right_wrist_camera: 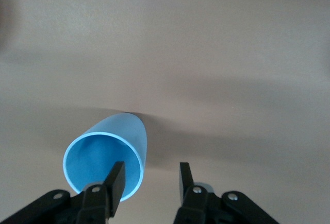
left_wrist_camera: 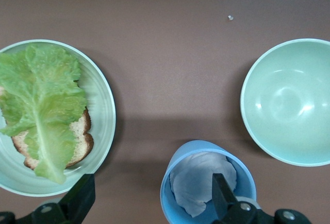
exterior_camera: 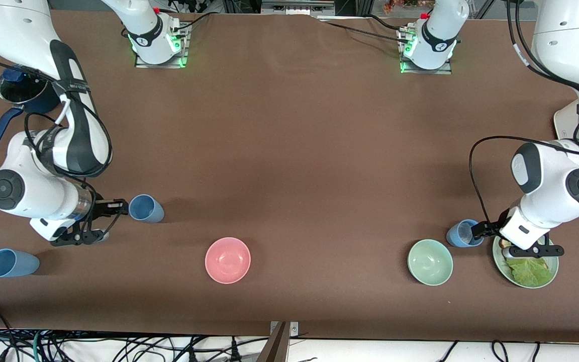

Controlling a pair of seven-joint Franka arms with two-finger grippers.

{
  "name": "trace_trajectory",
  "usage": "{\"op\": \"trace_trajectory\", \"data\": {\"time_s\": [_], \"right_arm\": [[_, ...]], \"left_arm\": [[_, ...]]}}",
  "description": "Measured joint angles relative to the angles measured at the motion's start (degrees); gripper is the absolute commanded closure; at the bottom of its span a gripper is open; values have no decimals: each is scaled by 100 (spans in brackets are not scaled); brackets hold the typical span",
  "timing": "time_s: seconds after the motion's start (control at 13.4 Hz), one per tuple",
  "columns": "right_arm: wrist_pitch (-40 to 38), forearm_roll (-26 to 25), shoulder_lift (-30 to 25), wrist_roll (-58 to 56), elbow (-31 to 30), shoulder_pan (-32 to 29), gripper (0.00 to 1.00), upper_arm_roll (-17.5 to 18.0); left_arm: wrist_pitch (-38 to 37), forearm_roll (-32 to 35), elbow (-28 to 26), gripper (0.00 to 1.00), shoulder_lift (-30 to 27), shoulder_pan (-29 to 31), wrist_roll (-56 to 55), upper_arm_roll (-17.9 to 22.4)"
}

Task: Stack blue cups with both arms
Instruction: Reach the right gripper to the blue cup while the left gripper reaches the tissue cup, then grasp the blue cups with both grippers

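Observation:
Three blue cups are in view. One blue cup [exterior_camera: 146,208] [right_wrist_camera: 105,154] stands upright toward the right arm's end, its mouth facing up. That gripper is half open and well above the table, one finger [right_wrist_camera: 116,180] above the cup's mouth and nothing between the fingers. A second cup [exterior_camera: 12,263] stands upright nearer the front camera. The third cup [exterior_camera: 464,233] [left_wrist_camera: 206,188] stands upright toward the left arm's end with something pale inside. My left gripper [exterior_camera: 516,240] [left_wrist_camera: 152,201] is wide open, one finger [left_wrist_camera: 224,198] above this cup.
A pink bowl [exterior_camera: 227,260] sits mid-table. A green bowl [exterior_camera: 430,262] [left_wrist_camera: 289,105] stands beside the third cup. A green plate [exterior_camera: 498,262] [left_wrist_camera: 105,110] with bread and lettuce lies under the left gripper's other finger. A dark-blue saucepan [exterior_camera: 23,93] stands at the right arm's end.

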Motion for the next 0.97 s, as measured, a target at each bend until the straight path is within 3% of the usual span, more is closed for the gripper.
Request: {"op": "trace_trajectory", "data": {"time_s": [0.45, 0.6, 0.97], "right_arm": [[108, 2, 16, 9, -243, 3, 49, 21], [111, 5, 15, 10, -310, 4, 49, 24], [158, 6, 13, 11, -450, 4, 53, 31]], "left_arm": [[30, 0, -15, 0, 227, -6, 0, -53], [30, 0, -18, 5, 299, -6, 0, -67], [32, 0, -18, 50, 346, -6, 0, -69]]}}
